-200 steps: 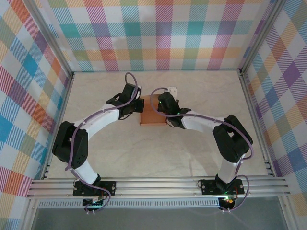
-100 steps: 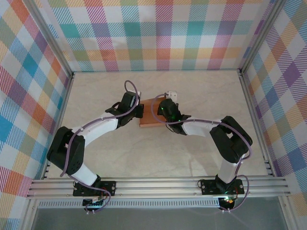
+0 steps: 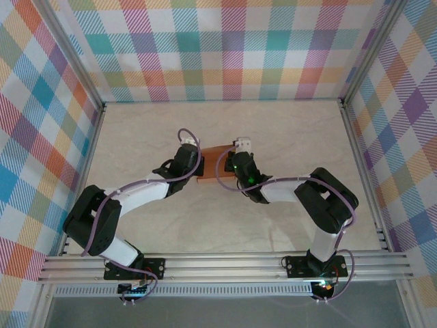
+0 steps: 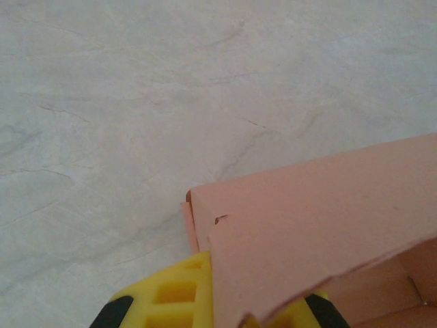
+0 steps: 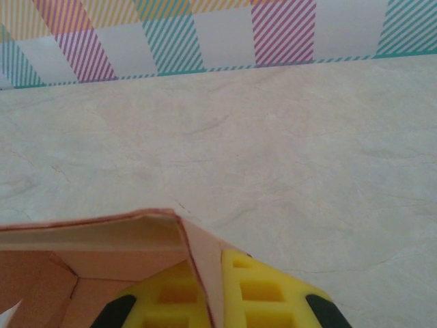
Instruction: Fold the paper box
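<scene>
The salmon-orange paper box [image 3: 213, 164] sits near the middle of the table, partly formed, between both wrists. My left gripper [image 3: 198, 166] is at its left side. In the left wrist view a raised card wall [image 4: 321, 225] runs between the yellow fingers [image 4: 171, 297], which are shut on it. My right gripper [image 3: 231, 164] is at the box's right side. In the right wrist view a thin card wall [image 5: 205, 263] stands pinched between the two yellow fingers [image 5: 266, 294], and the box's open inside [image 5: 75, 266] lies to the left.
The pale marbled table [image 3: 287, 137] stretches around the box, with plaid walls [image 3: 225, 48] at the back and sides. A metal rail [image 3: 225, 263] crosses the near edge by the arm bases.
Both grippers have drawn toward the near side, and the box between them has gone from a broad flat patch to a narrower, raised shape.
</scene>
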Motion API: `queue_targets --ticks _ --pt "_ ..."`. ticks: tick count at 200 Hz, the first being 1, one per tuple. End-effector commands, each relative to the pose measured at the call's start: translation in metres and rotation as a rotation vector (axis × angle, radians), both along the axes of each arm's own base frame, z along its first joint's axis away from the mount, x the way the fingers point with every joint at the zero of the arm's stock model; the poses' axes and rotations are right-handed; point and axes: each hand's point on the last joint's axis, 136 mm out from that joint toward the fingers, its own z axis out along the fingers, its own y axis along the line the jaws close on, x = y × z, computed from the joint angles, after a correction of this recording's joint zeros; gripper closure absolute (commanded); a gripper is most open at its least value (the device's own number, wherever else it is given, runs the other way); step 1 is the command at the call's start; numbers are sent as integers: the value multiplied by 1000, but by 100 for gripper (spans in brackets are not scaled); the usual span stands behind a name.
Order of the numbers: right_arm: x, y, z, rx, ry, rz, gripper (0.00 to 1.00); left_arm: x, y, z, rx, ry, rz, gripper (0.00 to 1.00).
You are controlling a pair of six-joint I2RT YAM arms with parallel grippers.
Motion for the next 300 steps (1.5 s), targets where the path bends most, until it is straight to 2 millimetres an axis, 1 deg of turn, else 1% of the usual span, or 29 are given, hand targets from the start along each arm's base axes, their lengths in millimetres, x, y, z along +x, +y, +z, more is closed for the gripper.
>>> queue_targets --ticks 1,28,80,94,111,130,156,183,190,202,232,243,250,255,274,286,294,300 --pt "-10 16 8 40 -41 73 100 0 -6 21 -47 -117 29 100" --pt "-14 17 -1 32 -50 78 100 -7 -10 13 -41 -145 29 100" --pt "-28 11 -24 31 -39 78 100 -18 -15 -7 -25 -169 43 100" --pt "-32 9 -30 35 -35 81 100 -20 -16 -10 -31 -165 42 100" --pt "-37 9 -36 32 -38 89 100 -22 -17 -12 -30 -167 38 100" --pt "-39 6 -44 24 -46 93 100 -25 -14 -21 -20 -167 37 100" --pt "-44 5 -46 17 -96 124 98 -31 -14 -35 6 -168 23 100" --pt "-46 4 -42 2 -119 137 94 -35 -14 -43 20 -172 11 100" --pt "-47 4 -40 -2 -127 143 92 -35 -14 -43 25 -171 11 100" --pt "-48 5 -35 -6 -139 158 84 -36 -15 -42 26 -169 11 100" --pt "-51 6 -20 4 -159 176 55 -34 -14 -36 35 -174 19 100" --pt "-53 5 -16 7 -167 180 48 -34 -14 -35 39 -174 19 100" --pt "-55 4 -13 9 -172 184 38 -35 -13 -36 42 -171 19 100" --pt "-56 4 -10 12 -177 188 32 -35 -14 -37 41 -168 17 100" --pt "-63 1 -4 -7 -184 215 20 -36 -13 -38 42 -163 18 100" --pt "-68 -4 -1 -7 -175 220 15 -36 -13 -39 48 -160 19 100" --pt "-74 -3 2 -25 -179 252 9 -36 -13 -38 47 -159 22 100" --pt "-77 -4 4 -39 -176 268 7 -35 -12 -36 47 -160 29 100"
